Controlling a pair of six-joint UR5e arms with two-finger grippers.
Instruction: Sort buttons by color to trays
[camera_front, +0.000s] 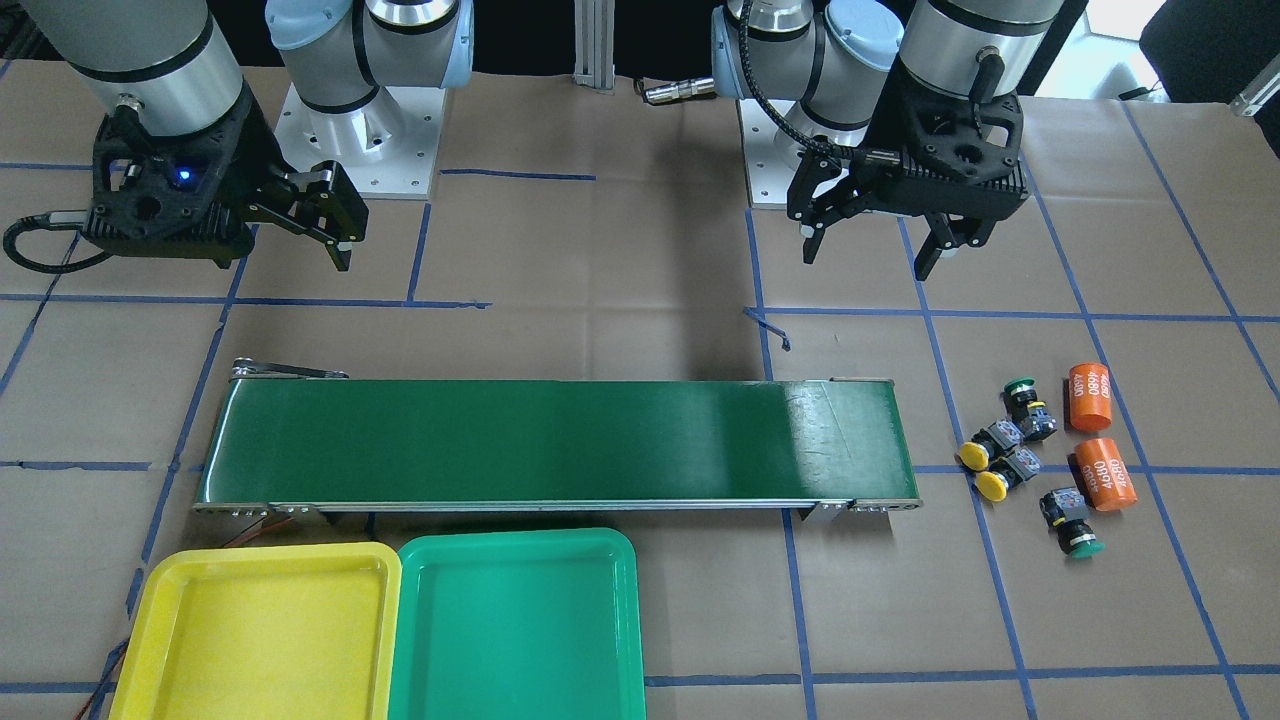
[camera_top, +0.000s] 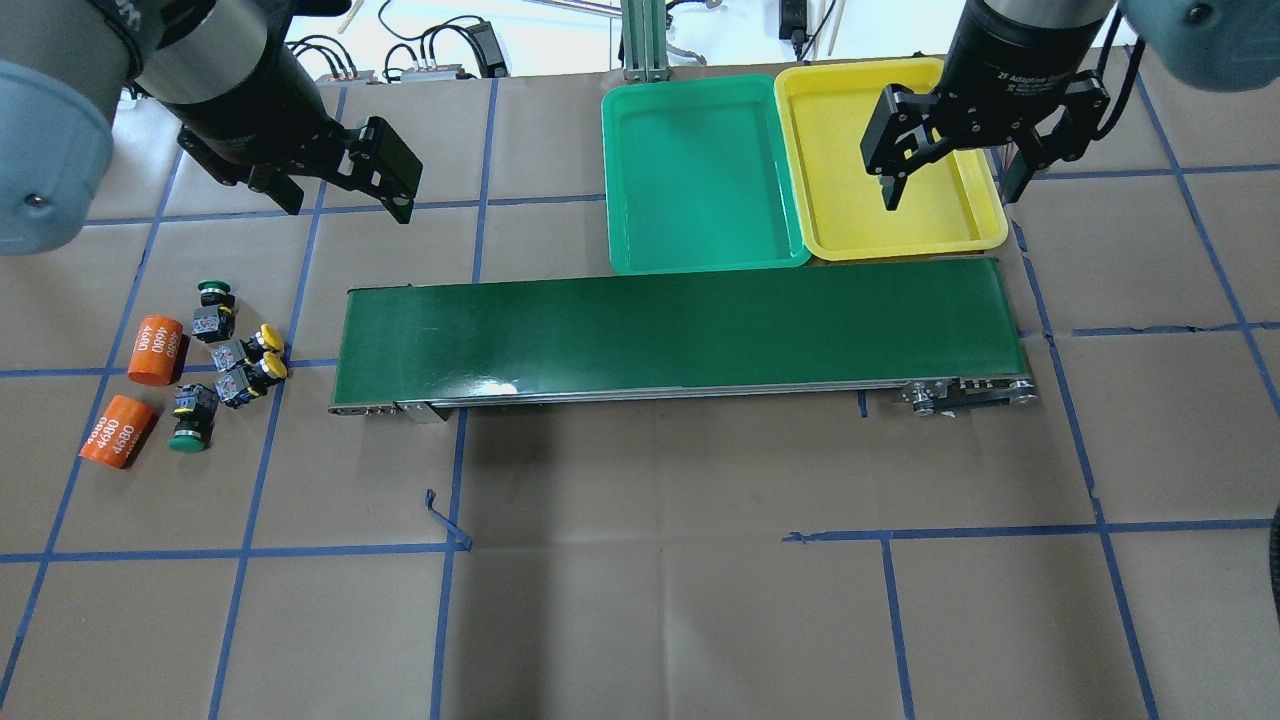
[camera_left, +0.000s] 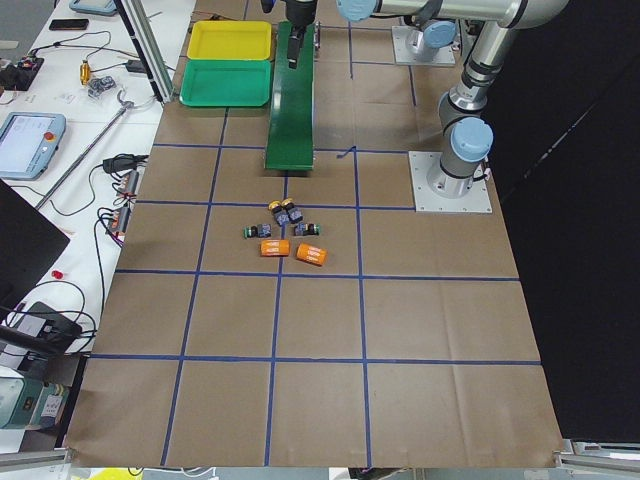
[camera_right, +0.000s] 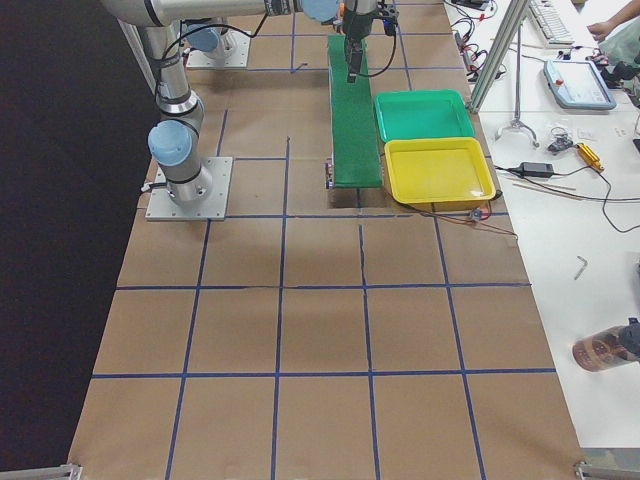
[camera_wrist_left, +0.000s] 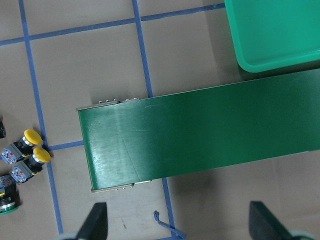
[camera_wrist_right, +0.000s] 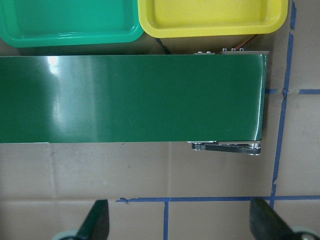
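Observation:
Four buttons lie together on the paper past the conveyor's end on my left side: two yellow-capped (camera_front: 975, 455) (camera_front: 992, 485) and two green-capped (camera_front: 1020, 385) (camera_front: 1083, 545). The overhead view shows them too, yellow (camera_top: 270, 337) and green (camera_top: 187, 440). The yellow tray (camera_front: 260, 630) and the green tray (camera_front: 515, 630) stand side by side, both empty, beyond the conveyor. My left gripper (camera_front: 870, 250) is open and empty, hovering well away from the buttons. My right gripper (camera_top: 950, 185) is open and empty, high over the yellow tray's (camera_top: 850, 215) side of the table.
A long dark green conveyor belt (camera_top: 680, 335) runs across the table's middle between buttons and trays. Two orange cylinders with white print lie right next to the buttons. Blue tape lines grid the brown paper.

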